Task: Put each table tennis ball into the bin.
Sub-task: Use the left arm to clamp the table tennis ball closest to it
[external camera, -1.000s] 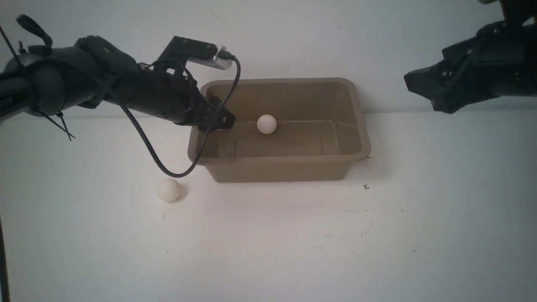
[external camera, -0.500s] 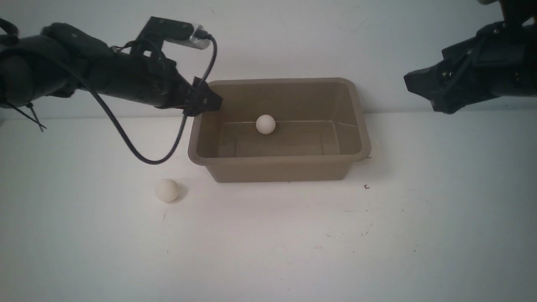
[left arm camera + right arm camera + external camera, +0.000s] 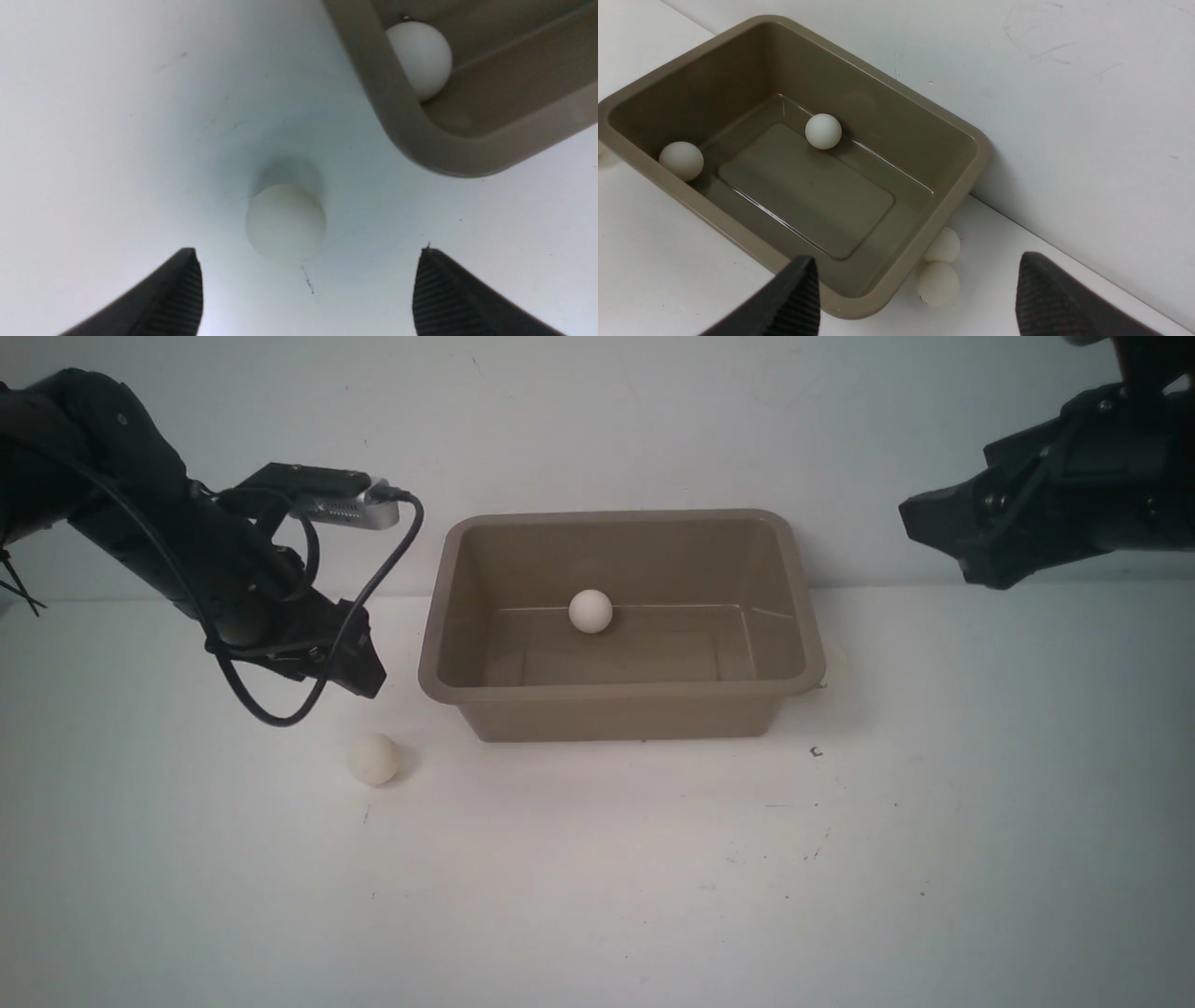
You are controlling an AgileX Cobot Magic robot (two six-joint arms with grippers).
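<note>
The taupe bin stands mid-table against the back wall. One table tennis ball lies by its far wall, and a second rests in its near left corner, hidden in the front view. A third ball lies on the table left of the bin's front. My left gripper hangs open just above and behind it; in the left wrist view that ball sits just ahead of the spread fingertips, my left gripper empty. Two more balls touch each other by the bin's right wall. My right gripper hovers open, high at the right.
The white wall rises right behind the bin. The left arm's black cable loops down beside the left gripper. A small dark mark sits on the table right of the bin's front.
My left gripper opened wider over the bin's left end, then pulled out to the left and came down toward the ball on the table. The right arm has not moved.
</note>
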